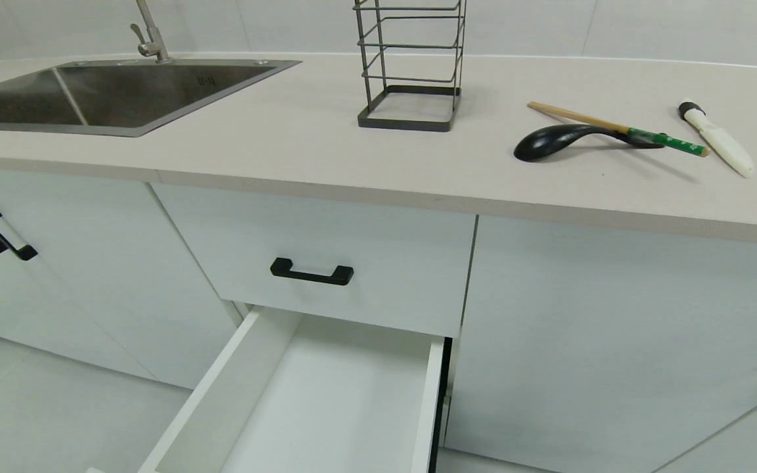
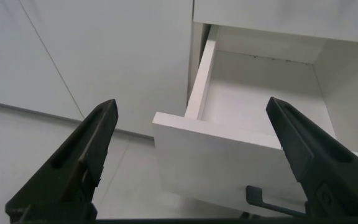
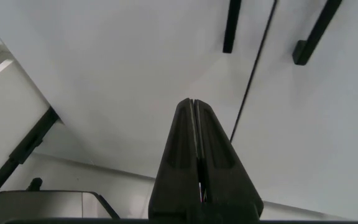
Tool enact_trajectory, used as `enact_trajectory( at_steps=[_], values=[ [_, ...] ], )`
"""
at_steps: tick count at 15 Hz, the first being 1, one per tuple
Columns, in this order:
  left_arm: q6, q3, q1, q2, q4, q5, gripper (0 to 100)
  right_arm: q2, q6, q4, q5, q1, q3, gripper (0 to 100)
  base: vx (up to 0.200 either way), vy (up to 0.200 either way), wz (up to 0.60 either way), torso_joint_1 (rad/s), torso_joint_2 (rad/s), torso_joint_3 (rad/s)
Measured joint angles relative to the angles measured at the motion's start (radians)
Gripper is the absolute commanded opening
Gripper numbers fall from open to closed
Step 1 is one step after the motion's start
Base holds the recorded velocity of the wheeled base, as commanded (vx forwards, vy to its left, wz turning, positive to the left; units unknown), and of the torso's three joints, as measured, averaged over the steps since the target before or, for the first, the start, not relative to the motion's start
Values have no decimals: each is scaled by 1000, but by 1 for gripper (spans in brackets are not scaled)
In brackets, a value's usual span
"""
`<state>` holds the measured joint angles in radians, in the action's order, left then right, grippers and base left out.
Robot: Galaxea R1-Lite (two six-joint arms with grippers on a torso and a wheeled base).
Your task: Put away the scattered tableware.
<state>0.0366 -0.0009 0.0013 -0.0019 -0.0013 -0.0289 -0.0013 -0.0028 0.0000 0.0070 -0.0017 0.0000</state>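
Where the countertop [image 1: 286,151] runs off to the right, three pieces of tableware lie loose. One is a black spoon [image 1: 546,143], bowl toward the left. Wooden chopsticks [image 1: 615,125] with green ends cross its handle, though I can't tell whether that is one stick or a pair pressed together. Just beside them is a white utensil [image 1: 723,143] with a black end, and I cannot make out what it is. A dark wire rack [image 1: 410,72] stands well apart from them, near the middle of the counter, its top cut off from sight. The sink [image 1: 109,92] is set in at the far left, and only the lower part of the faucet [image 1: 148,36] shows.

Below the counter, the upper drawer [image 1: 365,230] is closed. The lower drawer [image 1: 221,387] beneath it is pulled out, and its front is cut off in the head view. The left gripper [image 2: 191,102] hangs over that drawer's front panel with its fingers spread wide, holding nothing. Part of the drawer handle [image 2: 263,200] peeks out below. The right gripper [image 3: 193,102] has its fingers pressed together on nothing, pointing at white cabinet doors [image 3: 104,93] with black handles [image 3: 232,25].
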Motion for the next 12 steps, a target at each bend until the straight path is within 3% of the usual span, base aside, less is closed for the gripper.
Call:
enact_trajectory(
  at_steps=[4,8,12],
  values=[
    [0,1,0,0,0,0,100,0,-5,0,0,1,0,0,0,0,0,45,-68,-17],
    [0,1,0,0,1,0,100,0,-3,0,0,1,0,0,0,0,0,232,-108,-128],
    [0,-1,0,0,-1,0,100,0,-5,0,0,1,0,0,0,0,0,213,-634,-224]
  ],
)
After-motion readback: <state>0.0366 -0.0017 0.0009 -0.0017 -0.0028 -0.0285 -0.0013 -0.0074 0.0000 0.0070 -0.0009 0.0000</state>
